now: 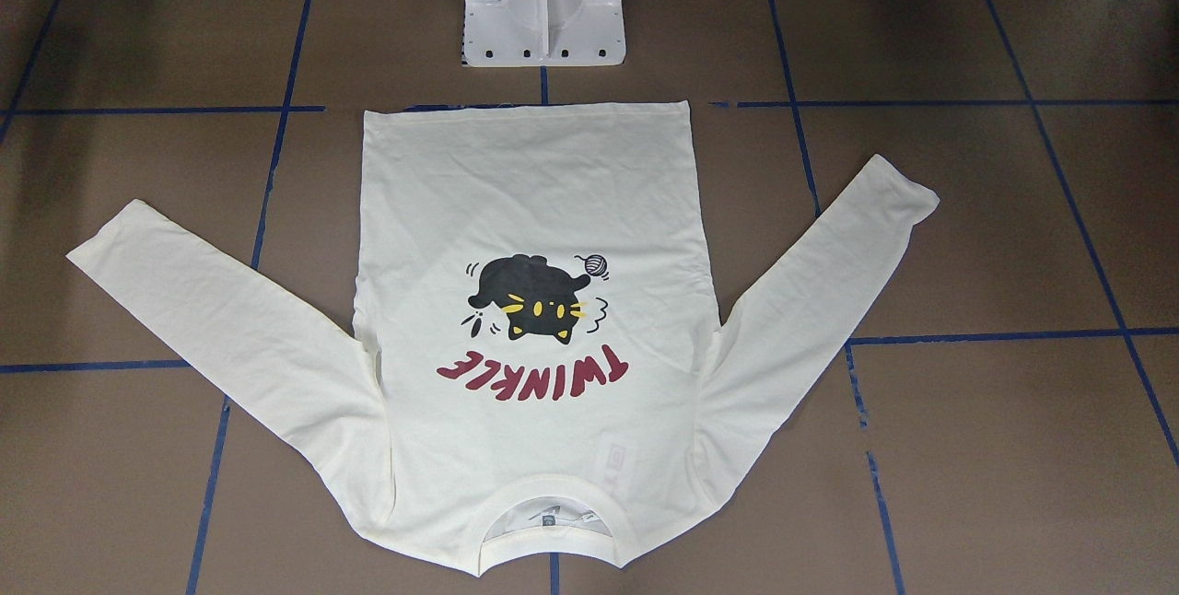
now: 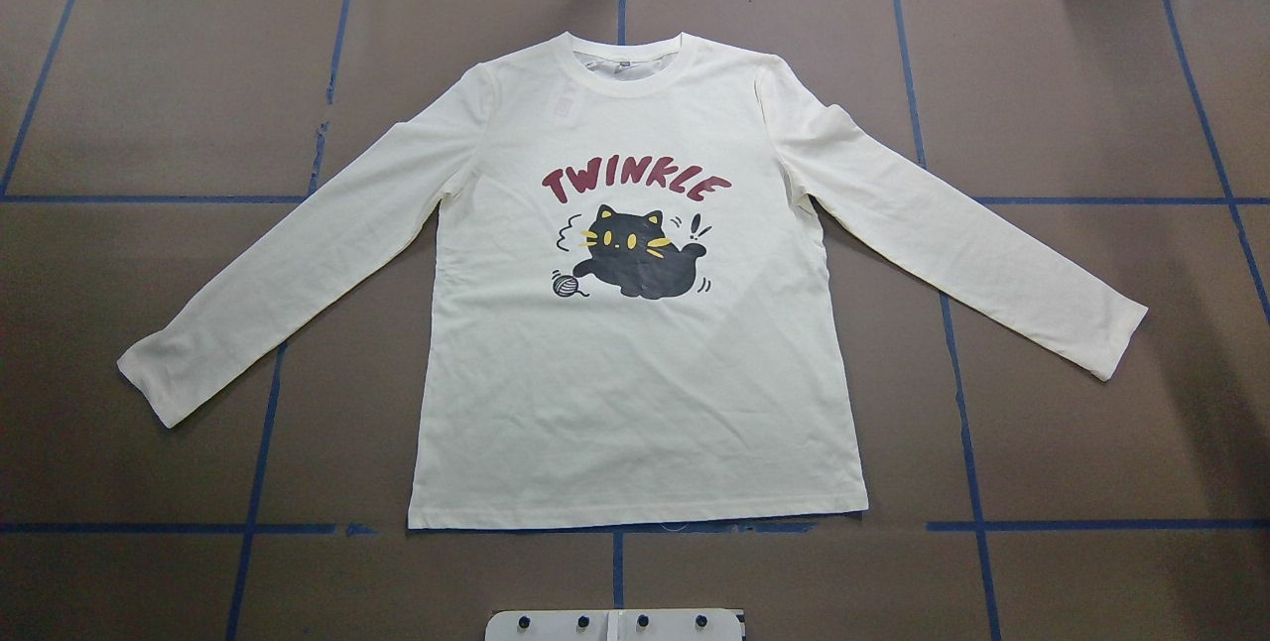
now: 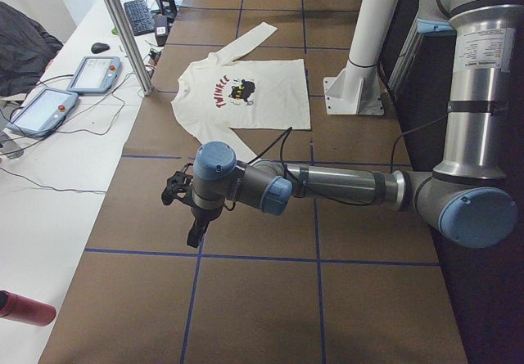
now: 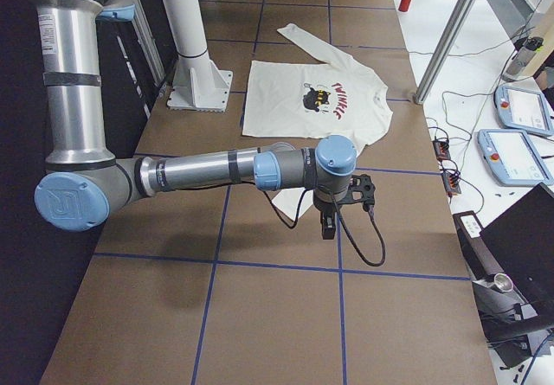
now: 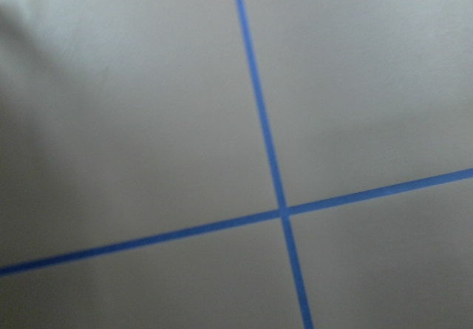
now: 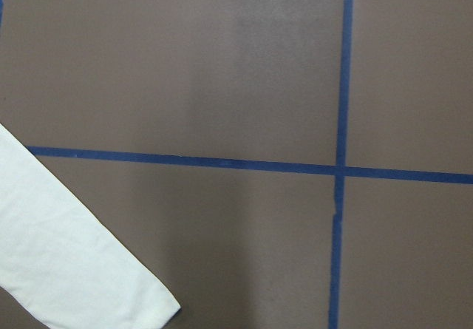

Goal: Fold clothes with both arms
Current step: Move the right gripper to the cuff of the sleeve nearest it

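Note:
The clothes are one cream-white long-sleeved T-shirt (image 2: 635,383) lying flat and print side up, both sleeves spread out. A black cat, a yarn ball and red "TWINKLE" lettering mark its chest (image 1: 543,300). The left gripper (image 3: 194,235) hangs over bare table beyond the end of the shirt's left sleeve, seen only in the exterior left view, so I cannot tell whether it is open or closed. The right gripper (image 4: 326,227) hangs just past the right sleeve's cuff (image 6: 81,270), and I cannot tell its state either. Neither wrist view shows any fingers.
The white pedestal base (image 1: 543,15) stands just behind the shirt's hem. Blue tape lines (image 2: 972,423) divide the brown table. Teach pendants (image 3: 41,110) and cables lie on the white side bench, with a red bottle (image 3: 24,308) near its end.

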Tool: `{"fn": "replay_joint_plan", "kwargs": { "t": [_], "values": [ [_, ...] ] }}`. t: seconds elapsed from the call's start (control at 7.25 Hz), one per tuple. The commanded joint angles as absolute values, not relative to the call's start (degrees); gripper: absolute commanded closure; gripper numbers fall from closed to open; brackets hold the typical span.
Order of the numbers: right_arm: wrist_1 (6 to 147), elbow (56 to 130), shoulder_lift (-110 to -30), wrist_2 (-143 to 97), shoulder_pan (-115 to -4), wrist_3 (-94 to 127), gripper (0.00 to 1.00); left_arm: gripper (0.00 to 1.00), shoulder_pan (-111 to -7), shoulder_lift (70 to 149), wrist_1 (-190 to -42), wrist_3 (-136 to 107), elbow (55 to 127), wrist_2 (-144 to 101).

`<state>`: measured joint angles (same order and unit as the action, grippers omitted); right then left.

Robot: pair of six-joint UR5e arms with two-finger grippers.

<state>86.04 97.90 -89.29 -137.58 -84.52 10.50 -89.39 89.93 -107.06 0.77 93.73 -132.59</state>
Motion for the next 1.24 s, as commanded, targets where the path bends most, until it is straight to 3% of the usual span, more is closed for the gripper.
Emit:
{"fn": "replay_joint_plan", "kwargs": {
  "t": [0.0, 0.28, 1.1],
  "values": [
    [69.68, 97.73, -91.40, -134.23, -73.45, 32.86, 0.00, 0.00, -89.12, 90.26, -108.02, 0.53, 93.17, -134.65],
    [59.63, 97.82, -93.77, -134.03, -67.61, 42.06, 0.00, 0.00, -89.12, 90.09, -108.19, -0.09, 92.02, -134.91],
    [58.97, 94.84, -96.06, -125.02, -54.79, 44.55, 0.00, 0.00, -89.12, 90.09, -109.15, -0.09, 92.29, -135.00]
  ]
}}
